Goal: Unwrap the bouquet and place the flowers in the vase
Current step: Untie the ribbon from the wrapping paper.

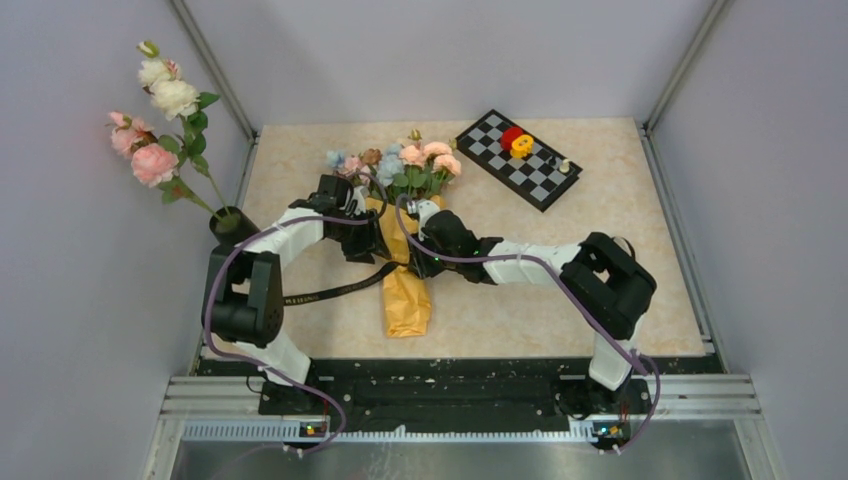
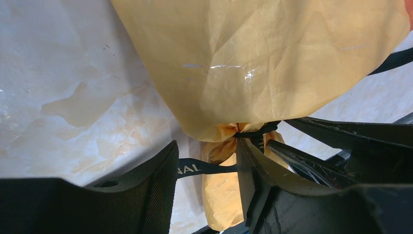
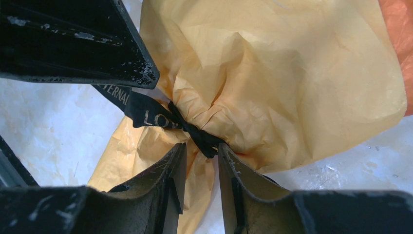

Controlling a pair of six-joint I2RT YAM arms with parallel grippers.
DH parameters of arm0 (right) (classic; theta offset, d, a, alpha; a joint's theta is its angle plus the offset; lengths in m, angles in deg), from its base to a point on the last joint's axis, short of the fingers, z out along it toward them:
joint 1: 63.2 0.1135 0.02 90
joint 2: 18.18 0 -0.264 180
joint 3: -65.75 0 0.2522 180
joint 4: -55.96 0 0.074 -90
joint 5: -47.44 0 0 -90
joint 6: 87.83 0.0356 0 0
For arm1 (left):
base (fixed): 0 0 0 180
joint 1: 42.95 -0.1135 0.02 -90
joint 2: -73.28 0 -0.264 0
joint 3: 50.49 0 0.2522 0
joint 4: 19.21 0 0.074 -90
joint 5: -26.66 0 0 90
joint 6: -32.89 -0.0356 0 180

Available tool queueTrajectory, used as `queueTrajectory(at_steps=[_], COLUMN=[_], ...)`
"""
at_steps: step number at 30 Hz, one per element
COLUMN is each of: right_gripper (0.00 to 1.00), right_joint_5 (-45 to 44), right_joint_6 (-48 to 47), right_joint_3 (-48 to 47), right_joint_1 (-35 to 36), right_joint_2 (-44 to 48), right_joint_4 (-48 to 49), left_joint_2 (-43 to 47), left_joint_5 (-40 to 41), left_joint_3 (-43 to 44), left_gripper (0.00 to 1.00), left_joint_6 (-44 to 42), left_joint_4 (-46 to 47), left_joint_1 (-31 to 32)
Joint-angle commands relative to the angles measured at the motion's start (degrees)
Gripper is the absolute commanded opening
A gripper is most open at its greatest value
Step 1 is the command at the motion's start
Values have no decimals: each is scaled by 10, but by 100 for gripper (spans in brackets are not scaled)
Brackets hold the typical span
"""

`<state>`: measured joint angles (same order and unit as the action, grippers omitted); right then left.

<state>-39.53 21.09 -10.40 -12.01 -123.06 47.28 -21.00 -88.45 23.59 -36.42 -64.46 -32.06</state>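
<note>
- The bouquet (image 1: 408, 300) lies flat on the table (image 1: 549, 315) directly under both grippers, with its flowers (image 1: 420, 160) just beyond the fingertips and the paper tail running back towards the arm bases
- The left gripper (image 2: 207, 146) stands about half open astride the pinched neck of the paper (image 2: 253, 58); a strand of black ribbon (image 3: 146, 114) and the gathered paper pass between its fingers with a clear gap on one side, so it grips nothing
- The right gripper (image 3: 202, 146) is nearly closed, with the knot (image 3: 195, 131) right at its tips; I cannot tell whether the knot is actually pinched
- Handling, as I judge it: the bunch looks light and soft, the paper thin, crinkly and apt to tear or slip, and the stems thin and bendy; the ribbon looks flat and slick, so pull a loose tail to free the knot, then take the stems at the neck, never the blooms
- The table is smooth pale marbling, so the bundle will likely skate when tugged and one gripper should pin it
- The vase (image 1: 232, 225) stands well to the left of the left gripper, already holding tall roses (image 1: 155, 160); a chessboard (image 1: 520, 160) lies beyond and to the right of the right gripper; grey enclosure walls (image 1: 90, 300) close in on three sides
</note>
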Motion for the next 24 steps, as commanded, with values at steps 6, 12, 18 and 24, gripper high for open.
queueTrajectory(at_steps=[6, 12, 18, 24], right_gripper=[33, 33, 14, 0], right_joint_5=[-27, -40, -49, -64], right_joint_6=[10, 11, 14, 18], right_joint_3=[-27, -24, -18, 11], right_joint_1=[2, 4, 4, 5], right_joint_2=[-29, -37, -35, -7], right_joint_4=[23, 27, 38, 62], left_joint_2=[-18, -30, -31, -33], left_joint_5=[-25, -36, -32, -27], left_joint_3=[18, 18, 17, 19], left_gripper=[44, 35, 24, 9], left_joint_6=[10, 14, 13, 12], left_joint_4=[17, 20, 21, 19], left_joint_1=[-1, 0, 0, -1])
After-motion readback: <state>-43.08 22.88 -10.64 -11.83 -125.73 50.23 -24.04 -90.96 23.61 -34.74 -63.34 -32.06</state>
